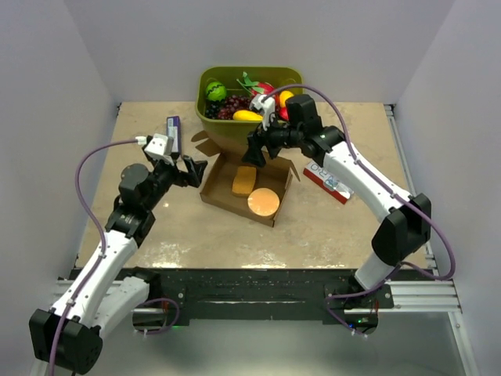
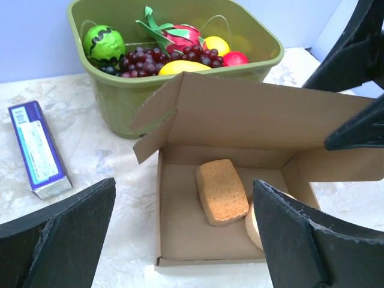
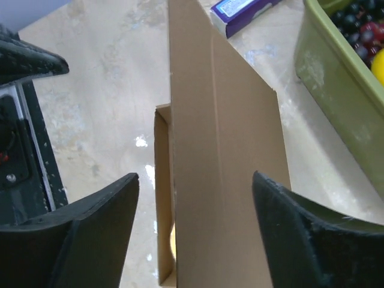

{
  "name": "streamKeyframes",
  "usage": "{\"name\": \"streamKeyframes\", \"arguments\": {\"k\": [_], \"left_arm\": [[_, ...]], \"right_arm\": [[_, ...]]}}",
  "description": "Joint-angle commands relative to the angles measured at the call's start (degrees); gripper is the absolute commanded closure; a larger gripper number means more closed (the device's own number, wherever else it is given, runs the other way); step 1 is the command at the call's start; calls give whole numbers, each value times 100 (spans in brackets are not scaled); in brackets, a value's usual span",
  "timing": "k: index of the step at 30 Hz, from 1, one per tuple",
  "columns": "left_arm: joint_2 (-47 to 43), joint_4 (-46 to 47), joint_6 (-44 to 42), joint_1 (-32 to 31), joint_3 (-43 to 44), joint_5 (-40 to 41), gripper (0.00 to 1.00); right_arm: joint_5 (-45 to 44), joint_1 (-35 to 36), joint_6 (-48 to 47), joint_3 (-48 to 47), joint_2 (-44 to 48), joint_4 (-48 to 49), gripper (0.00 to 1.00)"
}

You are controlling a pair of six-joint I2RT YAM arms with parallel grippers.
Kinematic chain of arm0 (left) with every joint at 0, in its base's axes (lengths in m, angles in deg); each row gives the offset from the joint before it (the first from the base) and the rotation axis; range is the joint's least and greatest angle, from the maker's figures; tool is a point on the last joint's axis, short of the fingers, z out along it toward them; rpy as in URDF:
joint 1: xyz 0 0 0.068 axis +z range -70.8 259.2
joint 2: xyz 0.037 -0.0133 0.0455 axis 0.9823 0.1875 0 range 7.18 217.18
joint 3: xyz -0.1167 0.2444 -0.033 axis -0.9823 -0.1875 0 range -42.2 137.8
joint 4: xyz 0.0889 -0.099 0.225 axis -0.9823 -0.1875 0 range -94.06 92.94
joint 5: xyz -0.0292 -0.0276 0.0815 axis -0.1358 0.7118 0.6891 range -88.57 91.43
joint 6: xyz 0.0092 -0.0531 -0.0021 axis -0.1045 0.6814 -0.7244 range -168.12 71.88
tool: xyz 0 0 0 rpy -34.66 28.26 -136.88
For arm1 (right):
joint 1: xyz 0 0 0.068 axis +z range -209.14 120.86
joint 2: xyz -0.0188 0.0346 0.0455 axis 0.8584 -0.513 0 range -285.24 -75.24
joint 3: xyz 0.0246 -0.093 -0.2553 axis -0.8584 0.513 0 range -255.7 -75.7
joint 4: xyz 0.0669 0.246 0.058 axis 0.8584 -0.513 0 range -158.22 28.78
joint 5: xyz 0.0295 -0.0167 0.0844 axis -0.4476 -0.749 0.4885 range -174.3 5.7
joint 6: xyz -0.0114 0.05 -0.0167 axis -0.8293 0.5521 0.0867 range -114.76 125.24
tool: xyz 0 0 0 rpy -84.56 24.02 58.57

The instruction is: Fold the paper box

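At mid-desk (image 1: 156, 227), lying open: paper box (image 1: 225, 192), rear lid flap stood upright, side flaps loose. Just behind it: olive-green tub (image 1: 213, 125) of fruit. Straddling the raised lid, fingers spread, no grip seen: right claw (image 1: 254, 153). Off box's left side, gaping wide, holding nothing: left claw (image 1: 193, 168). Flat left of tub: blue carton (image 1: 174, 133). Inside box: tan block (image 2: 221, 191), orange disc (image 1: 263, 203).
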Motion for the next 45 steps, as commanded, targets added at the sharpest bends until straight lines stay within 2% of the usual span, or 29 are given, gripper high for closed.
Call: {"name": "streamKeyframes", "arguments": {"k": [1, 4, 10, 14, 18, 22, 27, 31, 37, 43, 45], "left_arm": [[173, 807, 262, 39, -9, -96, 0], [331, 1272, 192, 48, -132, 17, 0], [945, 2275, -18, 188, -352, -227, 0], [1307, 2740, -159, 320, -492, -271, 0], [1693, 3880, 314, 1100, -756, -1305, 0], [2142, 4376, 333, 1208, -792, -1827, 0], [2510, 4631, 114, 1217, -774, -2056, 0], [2836, 4465, -290, 1217, -555, -1960, 0], [3284, 4262, -870, 1217, -133, -1827, 0], [3689, 4332, -950, 1217, 149, -2170, 0], [3777, 4403, -924, 1217, 175, -2318, 3]], "right_arm": [[-914, -11, 730, -34, 611, 490, 9], [-1924, -11, 1240, 422, 1252, 860, 2], [-3637, -2, 1916, 1643, 2439, 1184, 2], [-3544, 15, 2671, 3126, 3353, 1712, 6], [-3736, 305, 2928, 4052, 4099, 2151, 10], [-3772, 420, 3130, 4606, 4425, 2389, 10], [-3930, 437, 3183, 4836, 4243, 2644, 10], [-4018, 446, 3297, 4836, 3812, 2978, 12], [-4448, 446, 3438, 4845, 3443, 3259, 20], [-4624, 446, 3438, 4713, 3118, 3286, 38], [-4721, 446, 3420, 4695, 3082, 3251, 43]]}}
